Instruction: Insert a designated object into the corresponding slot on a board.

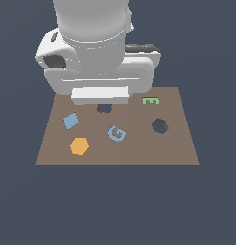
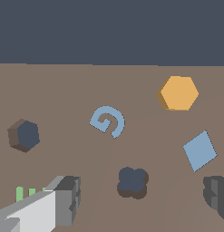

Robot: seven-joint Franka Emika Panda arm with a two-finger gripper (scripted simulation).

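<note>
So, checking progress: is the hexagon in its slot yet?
Out. The hexagon lies flat on the board, apart from the slot, which shows dark and empty. The open gripper holds nothing.

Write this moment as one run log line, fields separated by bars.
gripper: open, empty | orange hexagon block: on board, untouched | hexagon slot: empty | phase: before grasp

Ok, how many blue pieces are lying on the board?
2. The blue diamond tile lies near the board's exterior-view left edge; the blue letter G lies mid-board. The arm may hide others.

Simulated scene: flat-shaded brown board floating in featureless dark slate-blue void, no room.
</note>
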